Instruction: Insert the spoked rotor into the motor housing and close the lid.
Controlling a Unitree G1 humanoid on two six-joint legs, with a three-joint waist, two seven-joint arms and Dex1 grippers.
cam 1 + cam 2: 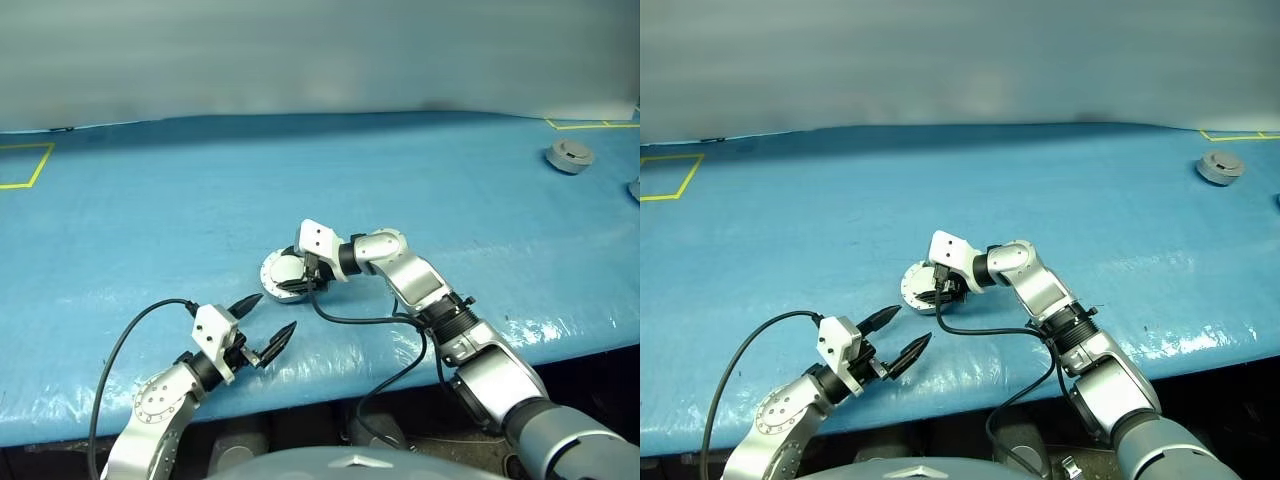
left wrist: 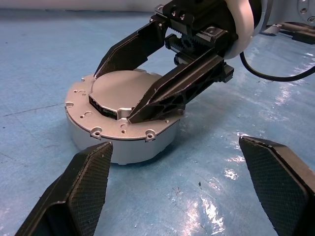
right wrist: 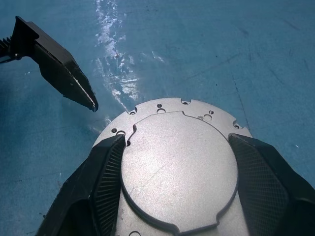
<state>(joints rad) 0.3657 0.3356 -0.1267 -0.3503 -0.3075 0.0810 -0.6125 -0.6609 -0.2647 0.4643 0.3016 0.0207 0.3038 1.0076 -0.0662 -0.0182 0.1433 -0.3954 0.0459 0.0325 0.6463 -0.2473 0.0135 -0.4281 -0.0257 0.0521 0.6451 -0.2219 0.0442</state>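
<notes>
The grey lid [image 2: 123,86] lies flat on top of the round motor housing [image 2: 123,150] on the blue table. My right gripper [image 3: 177,142] reaches in from the right and is shut on the lid's raised middle [image 3: 177,172], one finger on each side. In the head views the same stack [image 1: 280,272] sits at the table's middle front. My left gripper [image 1: 275,312] hovers open just in front of the housing, pointing at it, with nothing between its fingers [image 2: 83,182]. One left fingertip [image 3: 74,83] also shows beside the lid. The spoked rotor is hidden.
A second round grey part [image 1: 570,155] rests at the far right of the table, near yellow tape marks [image 1: 590,124]. More yellow tape [image 1: 25,165] marks the far left. The table's front edge [image 1: 330,395] runs just behind my left wrist.
</notes>
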